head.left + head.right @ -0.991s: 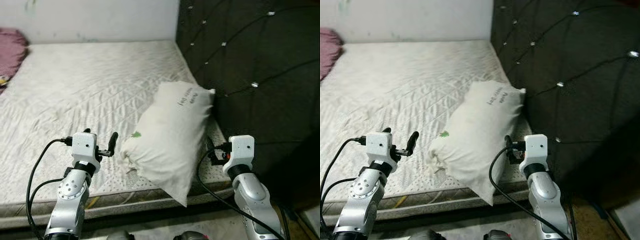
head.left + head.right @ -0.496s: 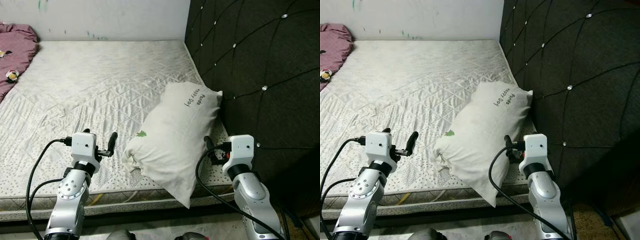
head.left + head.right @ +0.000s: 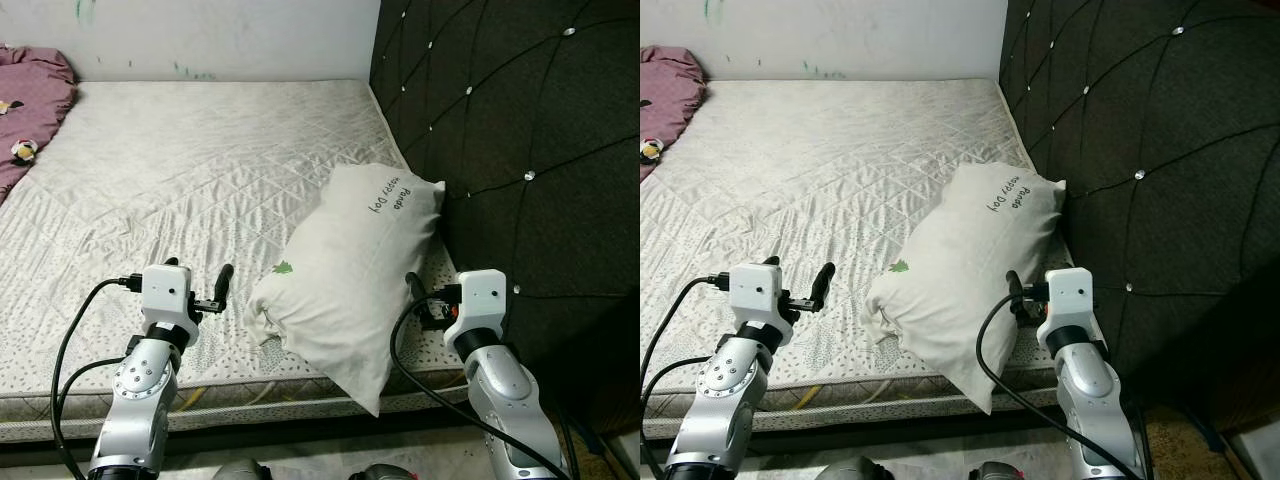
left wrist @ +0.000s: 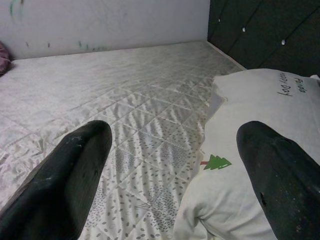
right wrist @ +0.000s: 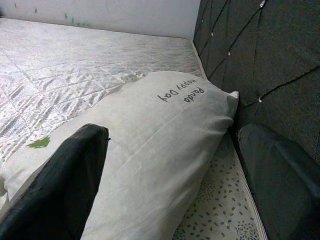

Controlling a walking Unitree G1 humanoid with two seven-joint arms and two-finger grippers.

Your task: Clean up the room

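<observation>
A white pillow (image 3: 345,275) with a small green tree print and black lettering lies at the bed's right side, one end against the dark headboard (image 3: 520,130), the other hanging over the mattress's front edge. My left gripper (image 3: 200,285) is open just left of the pillow, above the quilted white mattress (image 3: 200,170). In the left wrist view its fingers (image 4: 65,185) stand wide apart with nothing between them. My right gripper (image 3: 425,298) is open at the pillow's right side, close to the headboard. The pillow (image 5: 150,130) lies just ahead of its spread fingers (image 5: 60,190).
A purple blanket (image 3: 30,100) is bunched at the bed's far left corner, with a small light object (image 3: 22,150) on it. A white wall (image 3: 200,35) runs behind the bed. The tufted headboard closes off the right side.
The camera has shifted since a second ago, bringing in more of the far left of the bed. Both arms and the pillow keep the same pose.
</observation>
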